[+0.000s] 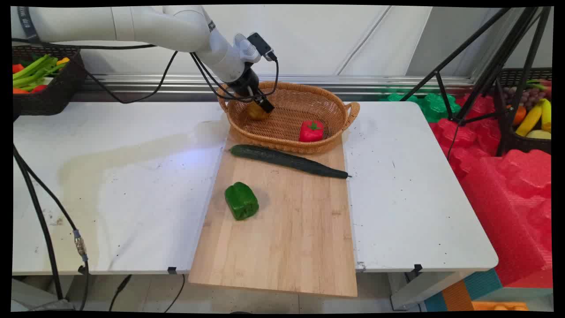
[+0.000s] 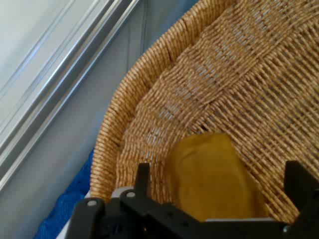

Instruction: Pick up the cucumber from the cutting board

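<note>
1. A wooden board (image 1: 282, 221) lies on the white bench (image 1: 410, 190), its near end hanging over the bench's front edge
2. A green pepper (image 1: 241, 201) sits on the board's left half, well apart from everything else
3. Further back, a dark cucumber (image 1: 289, 161) lies slantwise across the board, its left end close under the basket's front wall
4. A wicker basket (image 1: 335, 104) with two handles stands at the board's far end
5. A red pepper (image 1: 311, 131) rests inside the basket, toward its right front
6. The hand (image 1: 261, 108) reaches down into the basket's left end, black cables hanging from the arm above it
7. In the hand view its fingers (image 2: 143, 174) stand wide apart on either side of a yellow pepper (image 2: 212, 177) that lies on the basket floor against the wall; whether they touch it I cannot tell
8. Dark crates of vegetables (image 1: 42, 81) and fruit (image 1: 532, 117) stand at the far left and far right, with a black tripod (image 1: 485, 70) on the right
</note>
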